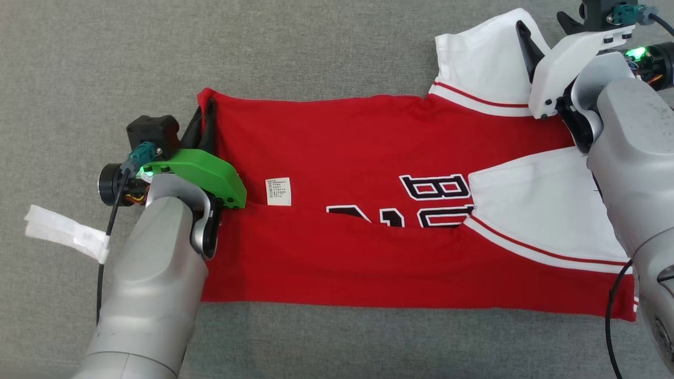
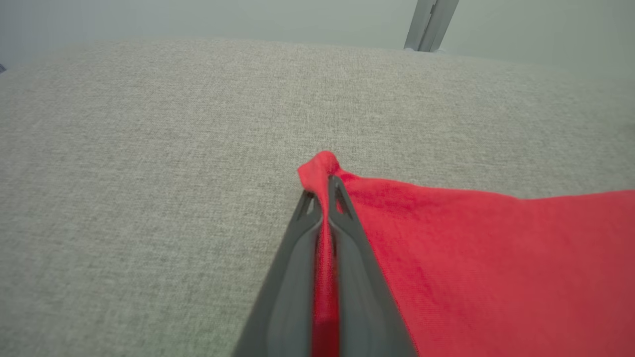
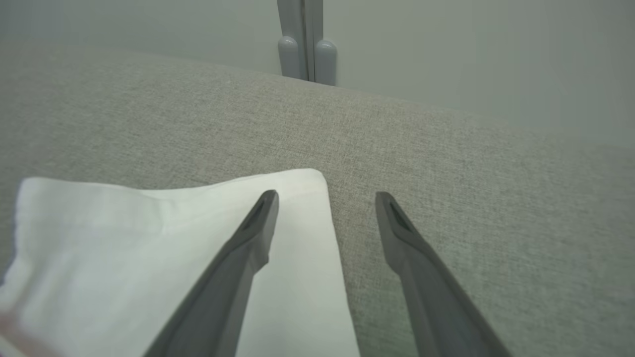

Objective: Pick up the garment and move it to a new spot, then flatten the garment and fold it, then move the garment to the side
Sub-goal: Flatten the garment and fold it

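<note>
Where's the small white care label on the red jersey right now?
Head view: the small white rectangular care label lies on the red-and-white fabric jersey, left of centre, between the left arm's green plastic cover and the black-and-white lettering.

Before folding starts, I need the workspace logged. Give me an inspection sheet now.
Surface: grey woven fabric surface.
Job's things: red garment spread out, a fold across its lettering; white sleeve at the robot's right.
Clutter: white strip beside the left arm.
Grippers: left gripper shut on the garment's corner; right gripper open over the sleeve's edge.
Cables: black cable along the left arm; second cable by the right arm.
Surroundings: pale wall and grey post behind.
</note>
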